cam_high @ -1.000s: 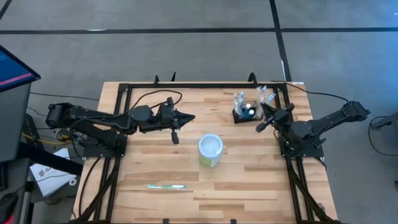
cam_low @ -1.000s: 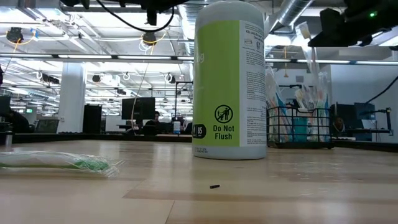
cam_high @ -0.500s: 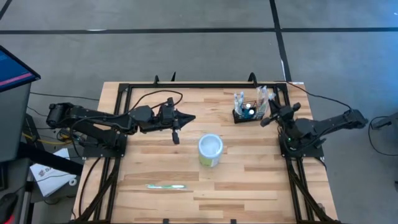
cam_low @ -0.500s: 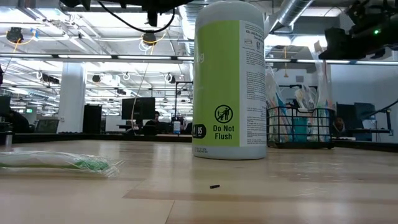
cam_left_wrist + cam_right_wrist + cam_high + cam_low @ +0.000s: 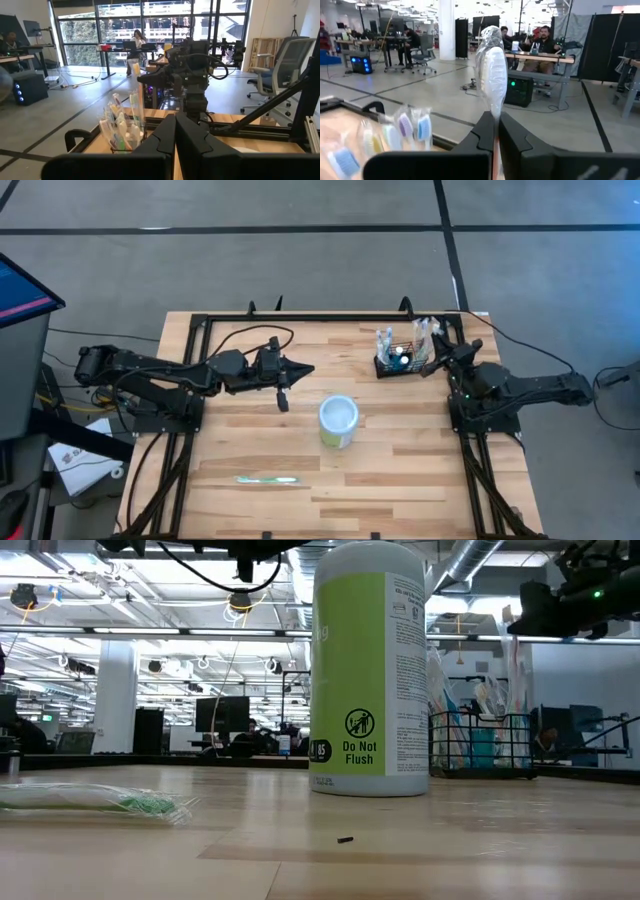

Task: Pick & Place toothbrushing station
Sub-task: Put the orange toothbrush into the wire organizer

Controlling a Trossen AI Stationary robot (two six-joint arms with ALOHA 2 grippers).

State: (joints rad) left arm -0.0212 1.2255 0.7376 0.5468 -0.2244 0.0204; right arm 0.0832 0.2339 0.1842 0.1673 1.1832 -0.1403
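The toothbrushing station, a small black wire-mesh basket holding several wrapped toothbrushes, stands on its base at the table's far right. My right gripper hovers just right of the basket, shut on a wrapped toothbrush. My left gripper hangs shut above the table's middle left, pointing level toward the basket, with nothing in it. My right gripper pinches the wrapped toothbrush between its two fingers, below the head, on the neck. The fingers point level. The wrapped head stands out beyond the fingertips, lifted clear of the table and the basket.
A white-and-pale-green round canister stands upright mid-table. Another wrapped toothbrush lies flat near the front left. A black frame rail runs around the table. People sit at desks in the room beyond.
My right gripper, still shut on the wrapped toothbrush, has drawn back toward the table's right and far edges as its arm folded in toward its base, rolling a little. The basket and canister have stayed put.
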